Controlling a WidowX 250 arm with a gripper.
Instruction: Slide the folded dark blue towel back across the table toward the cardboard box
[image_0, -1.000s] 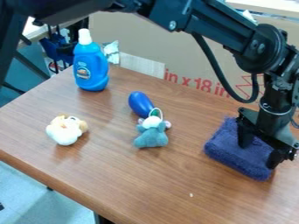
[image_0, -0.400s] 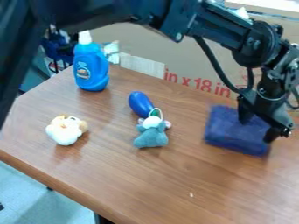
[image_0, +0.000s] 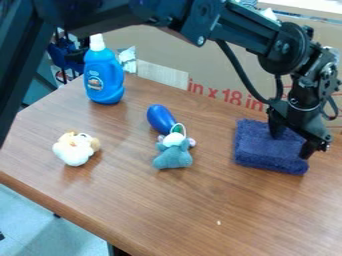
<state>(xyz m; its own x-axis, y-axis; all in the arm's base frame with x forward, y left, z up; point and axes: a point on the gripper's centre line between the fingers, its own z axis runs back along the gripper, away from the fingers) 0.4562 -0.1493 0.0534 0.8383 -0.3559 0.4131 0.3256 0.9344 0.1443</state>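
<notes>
The black two-finger gripper (image_0: 292, 142) is released, fingers spread, over the thick navy cloth (image_0: 260, 154) — at three o'clock from the grey-blue plush toy (image_0: 173, 157) on the brown wood-grain desk (image_0: 153, 207). From that toy, a white-and-tan fluffy toy (image_0: 73, 150) lies at nine, a blue plastic bottle (image_0: 103, 80) at eleven.
</notes>
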